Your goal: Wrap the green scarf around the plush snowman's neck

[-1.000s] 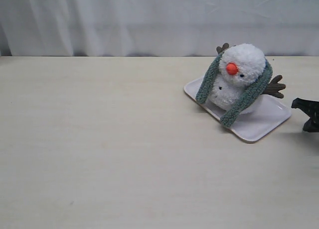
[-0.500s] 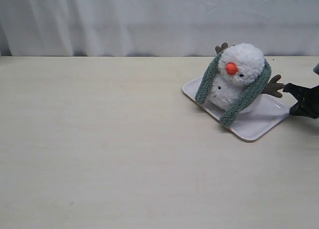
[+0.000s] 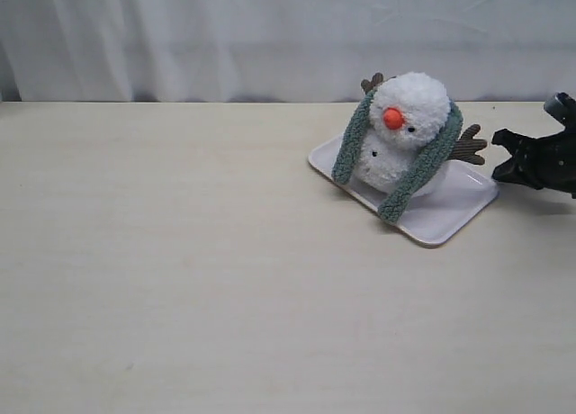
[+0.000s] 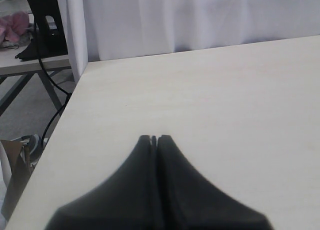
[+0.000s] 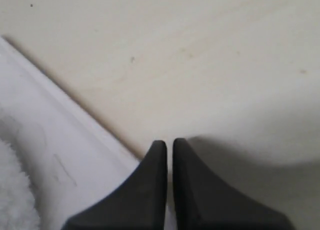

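The plush snowman sits on a white tray at the right rear of the table. The green scarf passes behind its neck, and both ends hang down the front, uncrossed, reaching the tray. My right gripper is at the tray's right corner, beside the brown twig arm. In the right wrist view this gripper is shut to a hairline gap, tips at the tray rim. My left gripper is shut over bare table, holding nothing, and is outside the exterior view.
A white curtain hangs behind the table's far edge. In the left wrist view the table's edge drops off to floor with cables and a stand. Bare tabletop fills the left and front.
My right gripper came in from the right edge to the tray corner. The tray with the snowman and scarf has slid left and towards the back.
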You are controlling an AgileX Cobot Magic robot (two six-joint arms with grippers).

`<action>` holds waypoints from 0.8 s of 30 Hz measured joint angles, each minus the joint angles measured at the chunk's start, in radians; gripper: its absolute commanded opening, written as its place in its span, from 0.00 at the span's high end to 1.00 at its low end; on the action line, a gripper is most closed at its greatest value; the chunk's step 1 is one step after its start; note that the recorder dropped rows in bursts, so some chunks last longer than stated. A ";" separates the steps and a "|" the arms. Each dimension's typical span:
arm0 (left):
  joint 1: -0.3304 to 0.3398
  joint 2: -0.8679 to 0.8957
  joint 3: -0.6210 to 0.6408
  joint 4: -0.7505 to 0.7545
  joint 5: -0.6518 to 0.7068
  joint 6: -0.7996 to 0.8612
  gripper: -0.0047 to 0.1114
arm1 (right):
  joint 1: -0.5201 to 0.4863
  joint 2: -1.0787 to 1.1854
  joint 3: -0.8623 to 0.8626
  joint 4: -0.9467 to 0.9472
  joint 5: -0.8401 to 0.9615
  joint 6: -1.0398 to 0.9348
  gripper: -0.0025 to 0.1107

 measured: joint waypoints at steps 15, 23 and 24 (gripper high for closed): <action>0.000 0.000 0.000 0.000 0.000 0.000 0.96 | 0.043 -0.113 -0.156 -0.017 0.301 -0.120 0.94; 0.000 0.000 0.000 0.000 0.000 0.000 0.96 | 0.043 -0.277 0.008 -0.071 -0.076 -0.054 0.94; 0.000 0.000 0.000 0.000 0.000 0.000 0.96 | 0.043 -0.242 0.004 -0.073 -0.097 -0.041 0.94</action>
